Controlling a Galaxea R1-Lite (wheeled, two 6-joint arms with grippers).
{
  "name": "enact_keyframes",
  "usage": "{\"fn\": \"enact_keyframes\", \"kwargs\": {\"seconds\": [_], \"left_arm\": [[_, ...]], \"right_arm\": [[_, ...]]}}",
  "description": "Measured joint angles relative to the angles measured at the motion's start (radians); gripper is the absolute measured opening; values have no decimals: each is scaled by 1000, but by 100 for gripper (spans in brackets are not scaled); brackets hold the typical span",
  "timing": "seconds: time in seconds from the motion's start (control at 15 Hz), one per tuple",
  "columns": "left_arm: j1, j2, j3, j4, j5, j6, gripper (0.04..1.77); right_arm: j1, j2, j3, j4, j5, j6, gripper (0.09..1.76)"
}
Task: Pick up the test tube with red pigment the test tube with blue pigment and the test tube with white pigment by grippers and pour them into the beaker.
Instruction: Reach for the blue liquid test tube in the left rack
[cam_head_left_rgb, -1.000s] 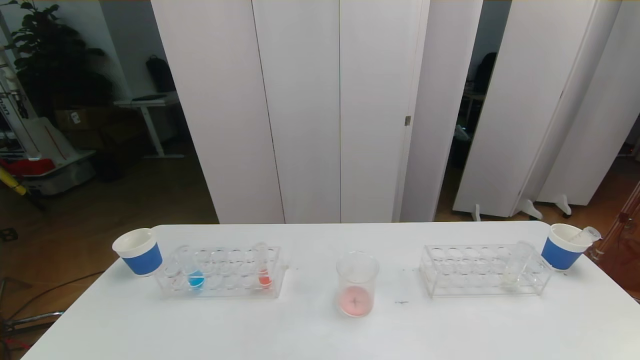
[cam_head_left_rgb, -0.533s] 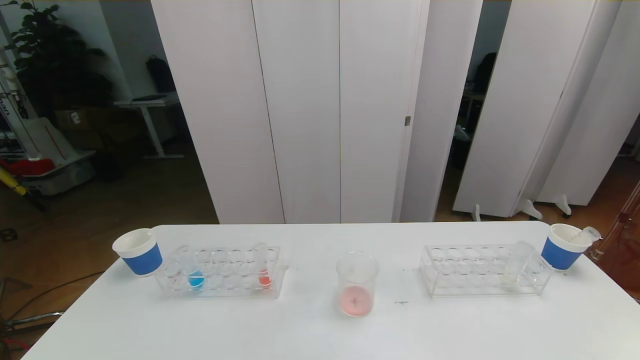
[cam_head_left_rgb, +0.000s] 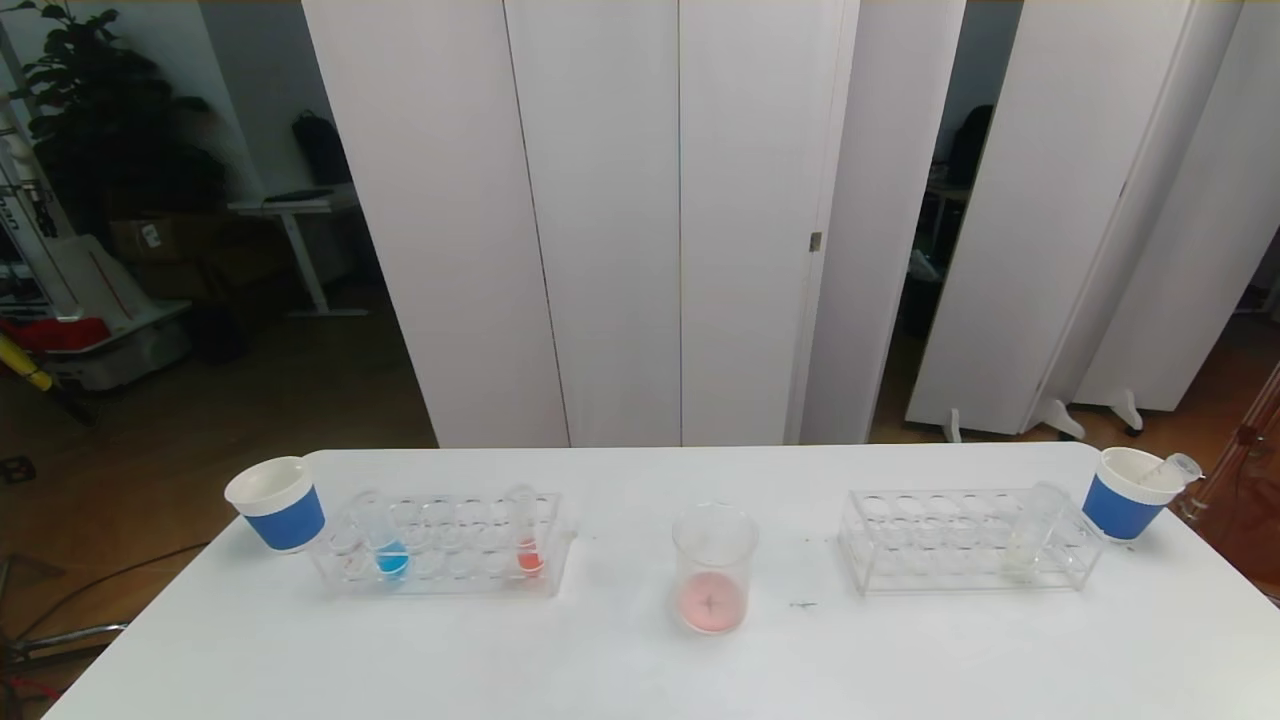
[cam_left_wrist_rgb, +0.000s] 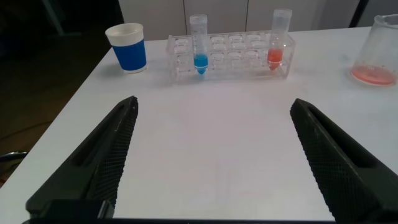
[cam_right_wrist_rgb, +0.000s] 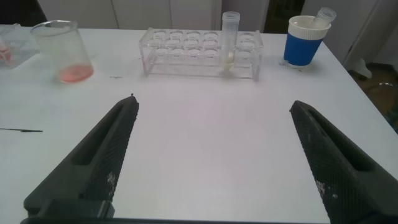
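In the head view, the beaker (cam_head_left_rgb: 713, 568) stands near the middle of the white table (cam_head_left_rgb: 640, 660), pink-red pigment lying in its bottom. Toward the table's left edge a clear rack (cam_head_left_rgb: 445, 545) holds the test tube with blue pigment (cam_head_left_rgb: 383, 540) and an orange-red tube (cam_head_left_rgb: 526, 543); a blue-banded cup (cam_head_left_rgb: 278, 503) sits at the far left corner. Toward the right edge a second rack (cam_head_left_rgb: 965, 540) holds the test tube with white pigment (cam_head_left_rgb: 1030, 538), beside another cup (cam_head_left_rgb: 1130, 492) with an empty tube (cam_head_left_rgb: 1172, 468) leaning in it.

In the left wrist view, the left gripper (cam_left_wrist_rgb: 214, 162) hovers over the near table edge, fingers spread wide, holding nothing.

In the right wrist view, the right gripper (cam_right_wrist_rgb: 214, 158) is likewise spread and empty, facing the white tube.
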Motion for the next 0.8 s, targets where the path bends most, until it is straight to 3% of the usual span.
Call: {"fn": "enact_keyframes", "kwargs": {"seconds": [0.13, 0.33, 0.8], "left_arm": [[0, 0, 0, 0, 0, 0, 175], [0, 0, 0, 0, 0, 0, 175], [0, 0, 0, 0, 0, 0, 175]], "right_arm": [[0, -1, 29, -53, -9, 2, 175], [6, -1, 91, -193, -95, -13, 175], [8, -1, 126, -204, -112, -19, 175]]}}
